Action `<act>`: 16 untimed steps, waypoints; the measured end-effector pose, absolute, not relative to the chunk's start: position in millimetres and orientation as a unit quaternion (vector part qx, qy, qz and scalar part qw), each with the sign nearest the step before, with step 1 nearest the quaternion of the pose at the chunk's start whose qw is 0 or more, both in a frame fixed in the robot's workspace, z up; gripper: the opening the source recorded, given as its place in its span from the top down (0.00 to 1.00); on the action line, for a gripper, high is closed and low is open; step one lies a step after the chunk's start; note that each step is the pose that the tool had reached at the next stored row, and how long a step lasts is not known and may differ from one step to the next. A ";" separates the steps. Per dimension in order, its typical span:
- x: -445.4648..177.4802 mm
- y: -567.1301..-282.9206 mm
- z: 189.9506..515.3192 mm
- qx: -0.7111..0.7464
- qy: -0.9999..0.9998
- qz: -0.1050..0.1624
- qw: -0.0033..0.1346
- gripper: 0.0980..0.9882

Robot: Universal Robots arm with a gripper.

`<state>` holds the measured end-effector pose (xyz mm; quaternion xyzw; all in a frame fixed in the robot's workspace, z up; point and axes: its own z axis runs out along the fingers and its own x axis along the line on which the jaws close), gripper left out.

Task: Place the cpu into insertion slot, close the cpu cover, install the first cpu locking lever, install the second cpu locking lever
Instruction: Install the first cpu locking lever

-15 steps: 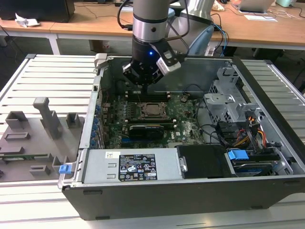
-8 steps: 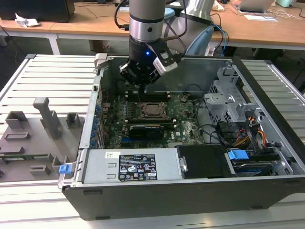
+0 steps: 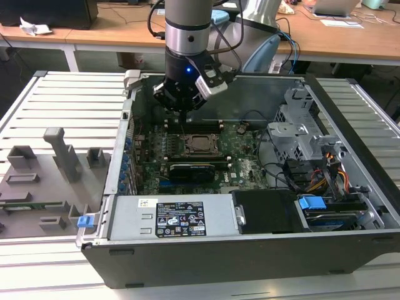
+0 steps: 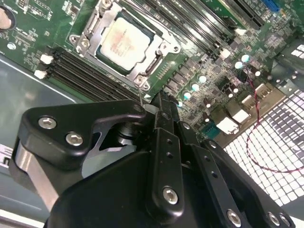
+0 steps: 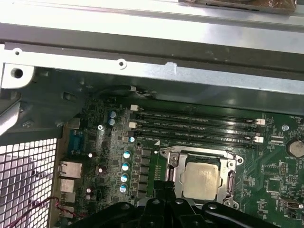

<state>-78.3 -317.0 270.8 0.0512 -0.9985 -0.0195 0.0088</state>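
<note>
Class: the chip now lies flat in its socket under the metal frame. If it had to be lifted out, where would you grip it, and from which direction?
Grip the chip by two opposite edges, coming straight down from above; it lies flat, but the frame looks closed over those edges.

The cpu (image 4: 124, 42) sits in the insertion slot (image 4: 97, 29), beside the memory slots (image 4: 90, 78).

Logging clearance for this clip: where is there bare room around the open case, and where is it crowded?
Bare: the slatted table beyond the grey fixture tray, and the slats at the exterior view's right. Crowded: around the cpu, under the gripper, and the cabled drive bay.
</note>
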 end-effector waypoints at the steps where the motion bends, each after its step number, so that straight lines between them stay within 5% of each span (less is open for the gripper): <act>1: -79.4 -317.0 270.8 0.051 -0.998 -0.020 0.009 0.99; 16: -96.3 -299.1 267.2 0.050 -0.998 -0.020 0.009 0.99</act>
